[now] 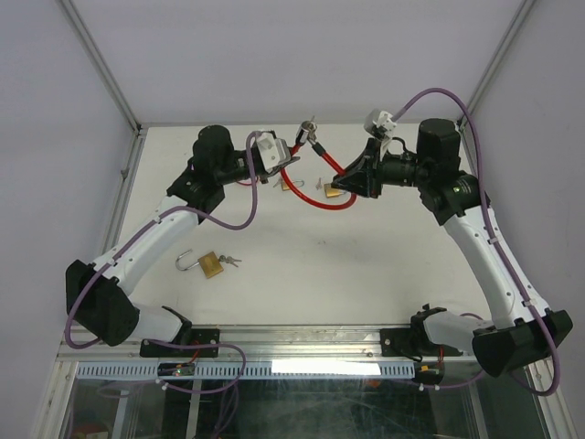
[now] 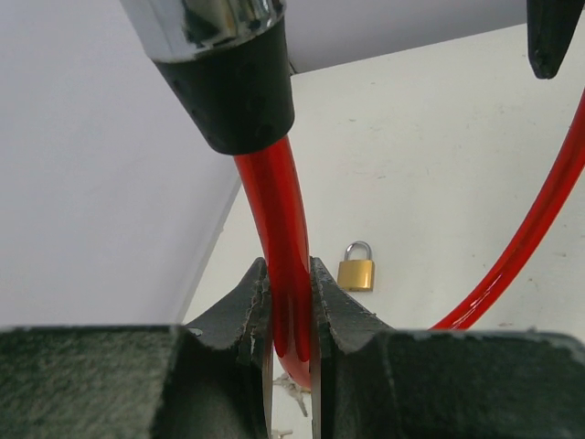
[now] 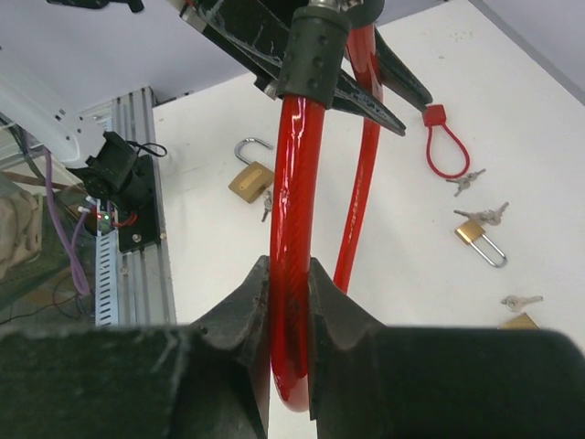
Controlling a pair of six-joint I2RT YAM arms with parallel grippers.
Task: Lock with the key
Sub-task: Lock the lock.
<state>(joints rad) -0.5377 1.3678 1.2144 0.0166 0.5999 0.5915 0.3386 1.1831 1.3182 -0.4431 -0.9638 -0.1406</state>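
Observation:
A red cable lock [image 1: 317, 203] hangs in a loop between my two arms above the far part of the table. My left gripper [image 1: 291, 150] is shut on one strand of the cable [image 2: 274, 201], just below its black collar and chrome end [image 2: 233, 91]. My right gripper [image 1: 347, 177] is shut on the other strand [image 3: 294, 183], under a black ribbed collar [image 3: 315, 50]. The two cable ends meet up high [image 1: 308, 128]. Keys [image 3: 466, 181] lie on the table beside a small red loop [image 3: 445, 146]; no gripper holds a key.
An open brass padlock [image 1: 210, 265] with keys [image 1: 230, 262] lies at the left centre of the table. A closed brass padlock [image 2: 356, 273] and another with keys [image 3: 475, 230] lie under the cable. A loose key [image 3: 519, 301] lies near them. The metal rail [image 3: 128, 229] runs along the near edge.

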